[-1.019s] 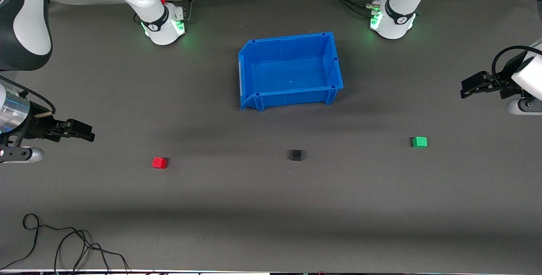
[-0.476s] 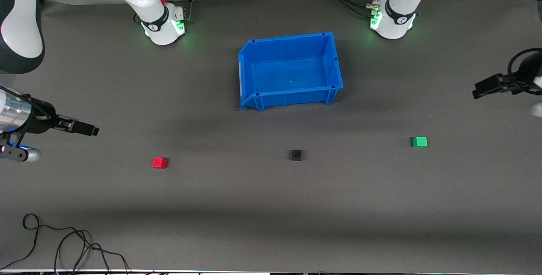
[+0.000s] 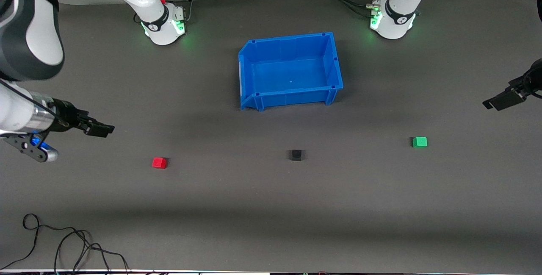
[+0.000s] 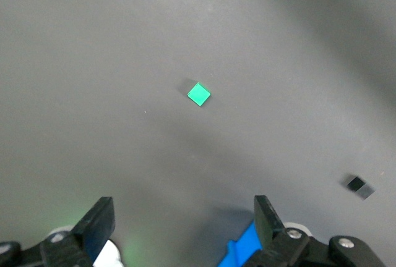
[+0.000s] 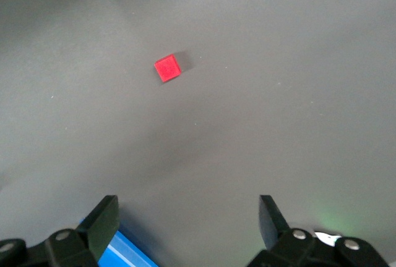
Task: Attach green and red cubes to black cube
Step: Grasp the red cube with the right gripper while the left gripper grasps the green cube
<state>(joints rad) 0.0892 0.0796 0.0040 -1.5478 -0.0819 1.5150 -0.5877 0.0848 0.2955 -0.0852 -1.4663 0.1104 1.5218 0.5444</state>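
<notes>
The small black cube (image 3: 296,154) sits on the dark mat, nearer the front camera than the blue bin. The red cube (image 3: 159,162) lies toward the right arm's end and shows in the right wrist view (image 5: 167,68). The green cube (image 3: 419,141) lies toward the left arm's end and shows in the left wrist view (image 4: 198,94), where the black cube (image 4: 356,185) also appears. My right gripper (image 3: 100,129) is open and empty in the air over the mat, apart from the red cube. My left gripper (image 3: 499,101) is open and empty over the mat, apart from the green cube.
An empty blue bin (image 3: 245,65) stands in the middle of the mat between the arm bases. A loose black cable (image 3: 63,245) lies at the mat's near corner at the right arm's end.
My right gripper has moved toward the red cube. My left gripper has moved toward that view's right edge. The cubes have not moved.
</notes>
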